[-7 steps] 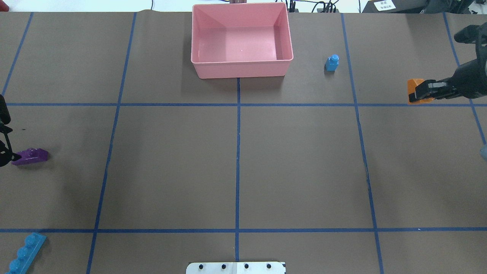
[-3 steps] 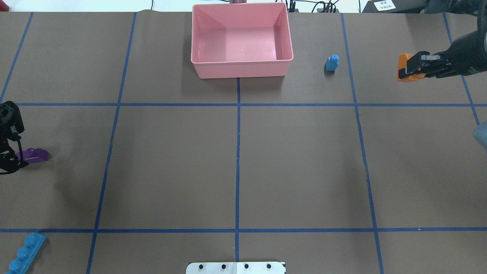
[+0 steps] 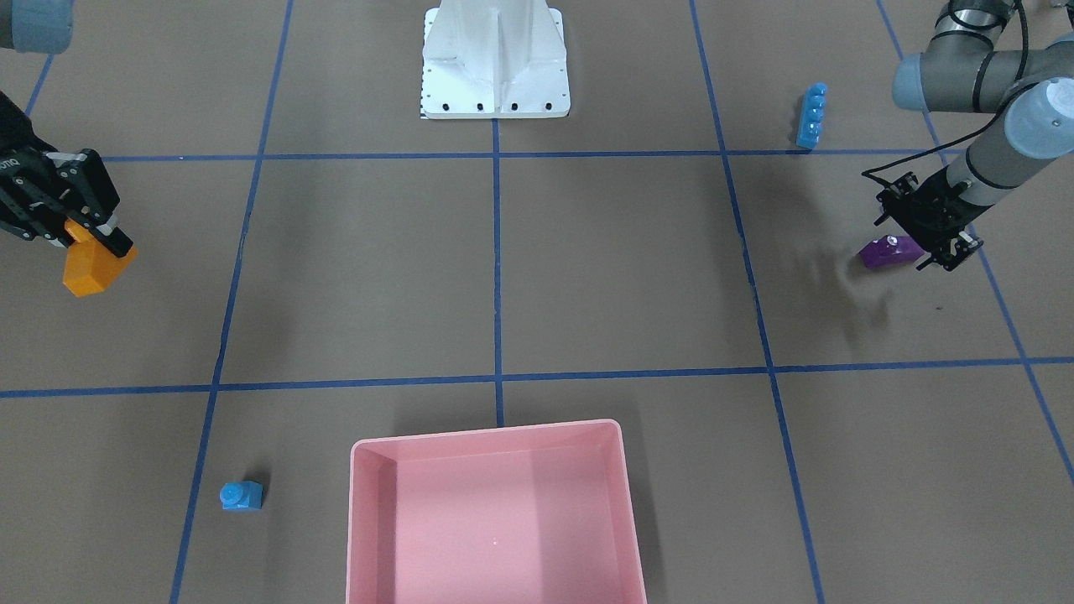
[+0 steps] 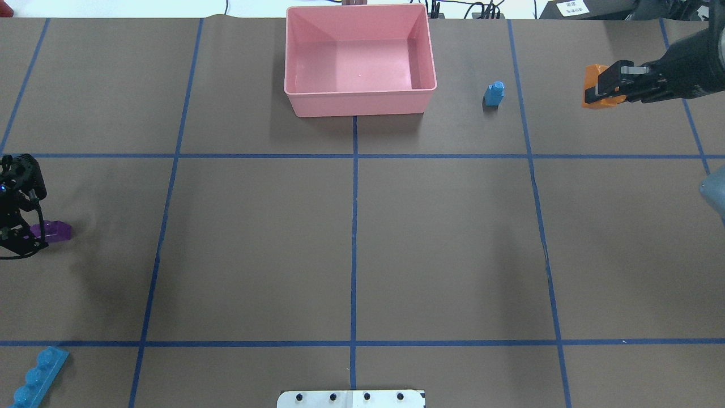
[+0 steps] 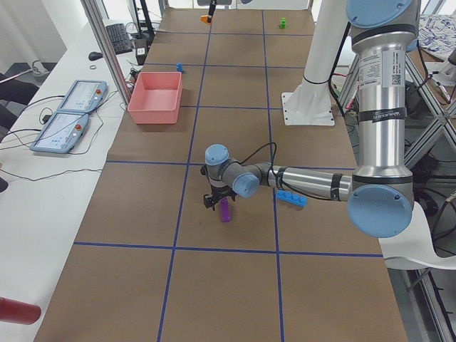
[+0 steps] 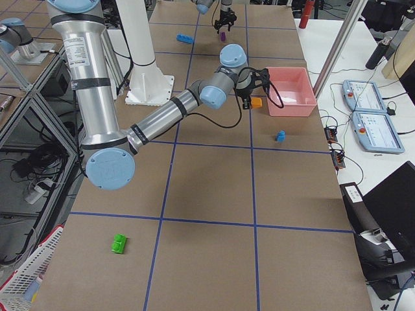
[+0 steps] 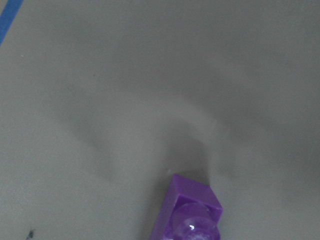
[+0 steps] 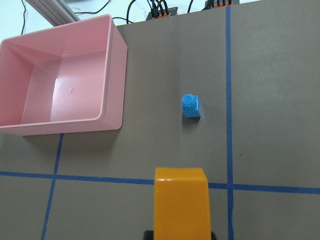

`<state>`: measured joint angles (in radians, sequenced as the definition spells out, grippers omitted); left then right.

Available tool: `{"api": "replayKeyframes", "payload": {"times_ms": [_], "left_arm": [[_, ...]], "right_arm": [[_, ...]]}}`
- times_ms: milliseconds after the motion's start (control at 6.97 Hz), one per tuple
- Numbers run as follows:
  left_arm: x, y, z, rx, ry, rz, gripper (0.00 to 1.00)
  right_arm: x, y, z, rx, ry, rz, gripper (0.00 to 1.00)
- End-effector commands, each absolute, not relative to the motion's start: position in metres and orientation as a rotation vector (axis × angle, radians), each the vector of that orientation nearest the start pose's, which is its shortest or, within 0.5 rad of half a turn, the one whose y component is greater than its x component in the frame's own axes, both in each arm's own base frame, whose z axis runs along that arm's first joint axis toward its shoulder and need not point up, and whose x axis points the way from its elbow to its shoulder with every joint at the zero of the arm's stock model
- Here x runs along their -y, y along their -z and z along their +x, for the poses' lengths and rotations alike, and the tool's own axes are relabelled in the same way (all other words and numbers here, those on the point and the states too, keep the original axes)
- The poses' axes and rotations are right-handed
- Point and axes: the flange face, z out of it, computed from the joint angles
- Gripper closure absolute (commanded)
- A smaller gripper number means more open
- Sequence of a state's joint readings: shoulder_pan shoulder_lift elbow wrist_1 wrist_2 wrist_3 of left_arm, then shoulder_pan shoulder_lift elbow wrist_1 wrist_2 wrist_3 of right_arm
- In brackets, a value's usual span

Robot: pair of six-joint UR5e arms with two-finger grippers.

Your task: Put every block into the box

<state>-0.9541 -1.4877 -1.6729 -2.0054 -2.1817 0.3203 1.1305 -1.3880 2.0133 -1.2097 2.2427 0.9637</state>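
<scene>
None of the five blocks lies in the box [image 4: 360,105] yet; its floor is bare. Nearest it, the small blue one-stud [image 4: 494,94] stands off its wall on the robot's right. Farther out that way, the right gripper [image 3: 101,240] is clamped on the orange wedge [image 3: 94,270], held above the table. Well apart from the box on the opposite side, the purple curved wedge [image 4: 54,231] lies at the left gripper [image 3: 930,248]; that gripper is open and does not have it yet. The long blue four-stud [image 4: 37,377] and the green two-stud [image 6: 119,243] sit farthest off. All five drops are left.
</scene>
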Motion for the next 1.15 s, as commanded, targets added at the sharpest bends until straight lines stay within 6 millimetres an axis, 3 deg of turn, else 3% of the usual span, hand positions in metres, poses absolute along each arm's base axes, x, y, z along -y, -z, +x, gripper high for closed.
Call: {"api": "replayKeyframes", "payload": {"times_ms": [0, 143, 287, 430, 573, 717, 1004], "left_arm": [[0.435, -0.613, 0.228, -0.694, -1.043, 0.345, 0.0], [0.434, -0.614, 0.232, -0.696, -1.05, 0.344, 0.01], [0.434, -0.612, 0.232, -0.698, -1.053, 0.349, 0.27], [0.435, -0.607, 0.232, -0.699, -1.051, 0.357, 0.92], [0.434, -0.601, 0.23, -0.716, -0.988, 0.341, 1.0], [0.433, -0.588, 0.231, -0.738, -0.873, 0.314, 1.0], [0.427, -0.558, 0.237, -0.86, -0.827, 0.283, 1.0]], "right_arm": [[0.501, -0.294, -0.155, 1.093, -0.133, 0.348, 1.0], [0.503, -0.288, -0.155, 1.099, -0.128, 0.357, 1.0], [0.507, -0.282, -0.157, 1.103, -0.127, 0.365, 1.0], [0.521, -0.276, -0.164, 1.105, -0.125, 0.368, 1.0], [0.542, -0.27, -0.177, 1.103, -0.121, 0.363, 1.0], [0.563, -0.262, -0.196, 1.103, -0.11, 0.352, 1.0], [0.617, -0.248, -0.253, 1.085, -0.09, 0.297, 1.0]]}}
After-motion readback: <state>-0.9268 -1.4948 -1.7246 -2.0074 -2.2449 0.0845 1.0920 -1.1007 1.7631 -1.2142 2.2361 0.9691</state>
